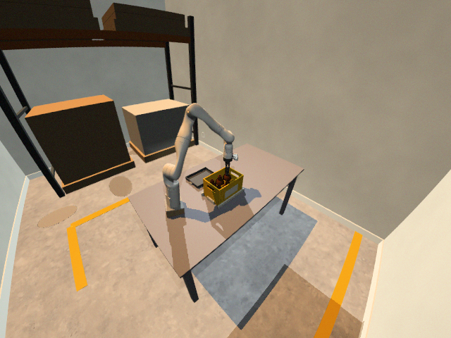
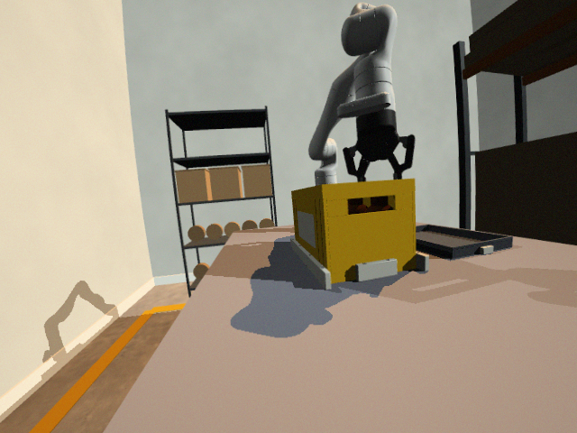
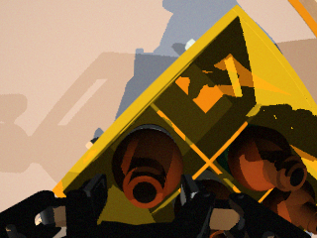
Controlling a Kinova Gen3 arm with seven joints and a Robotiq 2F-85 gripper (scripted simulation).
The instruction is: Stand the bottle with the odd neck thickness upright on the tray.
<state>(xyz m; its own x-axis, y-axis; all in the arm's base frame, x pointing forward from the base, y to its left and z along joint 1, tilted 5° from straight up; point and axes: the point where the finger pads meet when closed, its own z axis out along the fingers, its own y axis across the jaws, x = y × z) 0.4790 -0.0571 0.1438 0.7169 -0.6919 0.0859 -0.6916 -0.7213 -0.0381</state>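
Observation:
A yellow crate (image 1: 223, 185) stands mid-table and holds several brown bottles; it also shows in the exterior view (image 2: 361, 227). In the wrist view a brown bottle (image 3: 147, 167) stands in a corner cell, its mouth facing the camera, and more bottles (image 3: 272, 166) stand to its right. My gripper (image 2: 378, 176) is open, and its fingertips dip just inside the crate's top rim. In the wrist view the fingers straddle the corner bottle's neck without touching it. The dark tray (image 1: 199, 177) (image 2: 461, 240) lies empty beside the crate.
Grey stop blocks (image 2: 376, 269) sit against the crate's base. A small grey block (image 2: 486, 249) sits at the tray's edge. The arm's base (image 1: 174, 203) stands on the table near the tray. Boxes and shelving stand off the table.

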